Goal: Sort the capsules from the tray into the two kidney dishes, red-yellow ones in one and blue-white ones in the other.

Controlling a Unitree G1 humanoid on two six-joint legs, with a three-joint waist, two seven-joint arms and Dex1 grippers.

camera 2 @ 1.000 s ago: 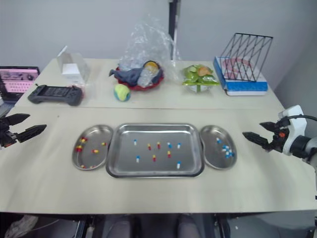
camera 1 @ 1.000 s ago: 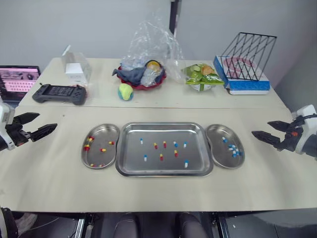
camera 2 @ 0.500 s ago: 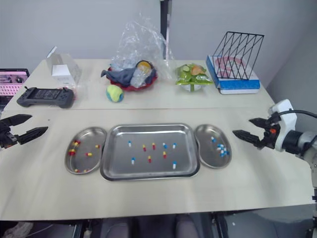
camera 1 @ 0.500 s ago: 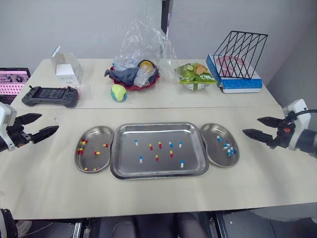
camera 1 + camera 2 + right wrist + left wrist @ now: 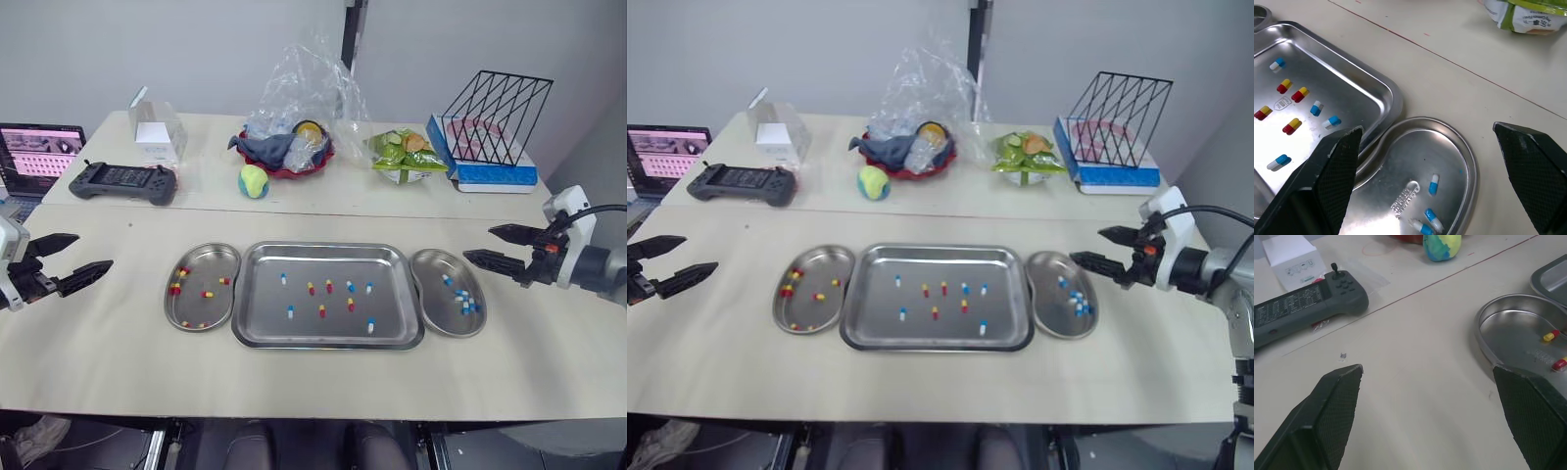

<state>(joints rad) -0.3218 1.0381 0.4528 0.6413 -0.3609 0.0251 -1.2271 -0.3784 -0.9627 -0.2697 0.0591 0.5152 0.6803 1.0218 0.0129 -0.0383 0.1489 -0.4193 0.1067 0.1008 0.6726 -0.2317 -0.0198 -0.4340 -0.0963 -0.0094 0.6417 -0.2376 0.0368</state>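
Note:
A steel tray (image 5: 328, 247) in the middle of the table holds several loose capsules, some red-yellow (image 5: 321, 311) and some blue-white (image 5: 290, 312). The left kidney dish (image 5: 212, 309) holds red-yellow capsules (image 5: 1549, 336). In the right kidney dish (image 5: 437, 315) lie blue-white ones (image 5: 1433, 184). My left gripper (image 5: 93, 251) hangs open and empty, well to the left of the left dish. My right gripper (image 5: 478, 243) is open and empty, with its fingertips at the outer rim of the right dish.
Along the back of the table are a laptop (image 5: 34, 157), a game controller (image 5: 122, 182), a white box (image 5: 157, 132), a ball (image 5: 253, 180), a red bowl under a plastic bag (image 5: 289, 147), a green snack bag (image 5: 407, 152) and a wire rack (image 5: 495, 108).
The camera has shifted. My right gripper has moved inward to the right dish's rim. My left gripper has stayed about where it was, and both remain open.

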